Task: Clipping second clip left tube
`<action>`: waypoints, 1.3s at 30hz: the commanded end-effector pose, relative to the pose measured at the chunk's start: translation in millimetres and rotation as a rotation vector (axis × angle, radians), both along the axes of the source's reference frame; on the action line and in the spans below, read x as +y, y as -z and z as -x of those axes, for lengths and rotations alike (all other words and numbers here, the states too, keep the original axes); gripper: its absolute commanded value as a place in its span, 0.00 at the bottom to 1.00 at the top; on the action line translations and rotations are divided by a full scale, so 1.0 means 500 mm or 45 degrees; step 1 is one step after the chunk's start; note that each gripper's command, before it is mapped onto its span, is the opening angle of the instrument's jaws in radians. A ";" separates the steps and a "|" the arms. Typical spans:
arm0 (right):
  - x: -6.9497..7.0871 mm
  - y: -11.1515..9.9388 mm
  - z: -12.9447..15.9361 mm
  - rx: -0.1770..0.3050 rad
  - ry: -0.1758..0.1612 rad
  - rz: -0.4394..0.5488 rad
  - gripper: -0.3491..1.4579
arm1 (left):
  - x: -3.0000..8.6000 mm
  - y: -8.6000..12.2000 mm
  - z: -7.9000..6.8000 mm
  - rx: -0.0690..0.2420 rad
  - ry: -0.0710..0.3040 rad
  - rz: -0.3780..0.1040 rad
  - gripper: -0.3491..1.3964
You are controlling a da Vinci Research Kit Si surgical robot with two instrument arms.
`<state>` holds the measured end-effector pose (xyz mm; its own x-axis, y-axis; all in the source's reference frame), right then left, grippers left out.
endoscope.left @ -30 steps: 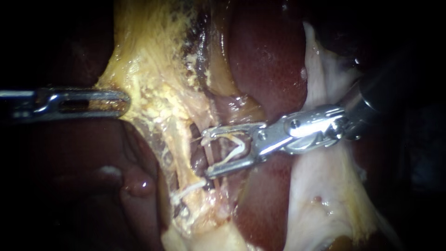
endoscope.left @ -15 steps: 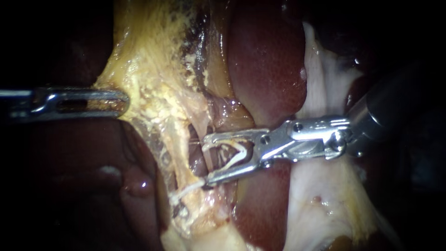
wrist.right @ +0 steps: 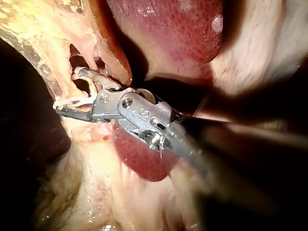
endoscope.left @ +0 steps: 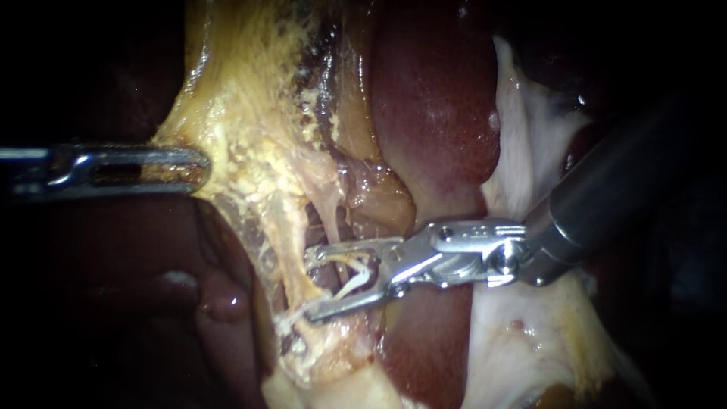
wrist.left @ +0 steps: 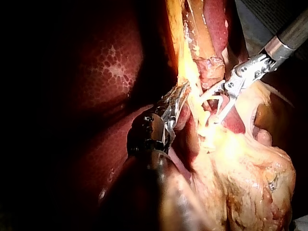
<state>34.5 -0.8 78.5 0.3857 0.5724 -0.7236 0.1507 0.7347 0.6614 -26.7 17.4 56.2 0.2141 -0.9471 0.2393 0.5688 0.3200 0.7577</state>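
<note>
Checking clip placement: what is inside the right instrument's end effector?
A white clip sits inside the right instrument's end effector, not yet straddling the left tube. What lies behind the tube there is covered.

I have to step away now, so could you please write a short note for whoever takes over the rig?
Left instrument: jaws shut on yellow tissue, holding it aside.
Right instrument: jaws apart, carrying an unclosed white clip, not yet astride the tube.
Done: a closed clip appears to sit on the tissue just below.
Left: bring the white clip around the tube, squeeze it shut, release, withdraw.
</note>
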 end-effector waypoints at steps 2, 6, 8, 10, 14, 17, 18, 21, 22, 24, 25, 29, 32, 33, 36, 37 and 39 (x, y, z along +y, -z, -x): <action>-0.0002 -0.0003 -0.0004 0.000 0.001 0.000 0.49 | -0.0001 0.0002 0.0001 0.001 0.001 0.001 0.00; -0.0006 -0.0004 -0.0015 0.005 0.009 -0.001 0.49 | -0.0002 0.0003 0.0002 0.002 0.002 0.000 0.00; -0.0008 -0.0003 -0.0018 0.007 0.014 -0.007 0.49 | -0.0002 0.0003 0.0002 0.002 0.002 0.000 0.00; -0.0009 -0.0002 -0.0019 0.012 0.031 -0.020 0.49 | -0.0002 0.0003 0.0002 0.002 0.002 0.000 0.00; -0.0013 0.0003 -0.0023 0.034 0.049 -0.062 0.49 | -0.0002 0.0003 0.0002 0.002 0.002 0.001 0.00; -0.0019 0.0004 -0.0030 0.056 0.060 -0.089 0.48 | -0.0002 0.0003 0.0002 0.002 0.002 0.001 0.00; -0.0021 0.0003 -0.0034 0.063 0.067 -0.096 0.48 | -0.0002 0.0003 0.0003 0.002 0.002 0.001 0.00; -0.0027 0.0002 -0.0045 0.076 0.075 -0.115 0.48 | -0.0002 0.0003 0.0004 0.002 0.003 0.001 0.00; -0.0029 0.0002 -0.0050 0.082 0.075 -0.123 0.48 | -0.0002 0.0003 0.0004 0.002 0.003 0.001 0.00; -0.0031 0.0002 -0.0056 0.088 0.077 -0.122 0.48 | -0.0002 0.0003 0.0004 0.002 0.003 0.001 0.00; -0.0031 0.0003 -0.0060 0.092 0.071 -0.130 0.48 | -0.0002 0.0003 0.0004 0.002 0.003 0.001 0.00; -0.0030 0.0001 -0.0067 0.094 0.064 -0.138 0.47 | -0.0002 0.0003 0.0006 0.002 0.003 0.001 0.00; -0.0032 -0.0003 -0.0073 0.091 0.062 -0.143 0.46 | -0.0002 0.0003 0.0007 0.003 0.004 0.001 0.00; -0.0033 -0.0004 -0.0075 0.088 0.061 -0.150 0.45 | -0.0002 0.0002 0.0007 0.003 0.004 0.001 0.00; -0.0034 -0.0006 -0.0077 0.088 0.061 -0.149 0.45 | -0.0002 0.0003 0.0007 0.003 0.004 0.001 0.00; -0.0034 -0.0007 -0.0077 0.088 0.061 -0.149 0.45 | -0.0002 0.0003 0.0007 0.003 0.004 0.001 0.00; -0.0034 -0.0006 -0.0077 0.086 0.060 -0.156 0.44 | -0.0002 0.0002 0.0007 0.003 0.004 0.001 0.00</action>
<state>38.4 -2.5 78.8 0.3656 0.6438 -0.6722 0.2297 0.6374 0.7355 -27.1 17.3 56.1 0.2117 -0.9476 0.2393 0.5716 0.3187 0.7561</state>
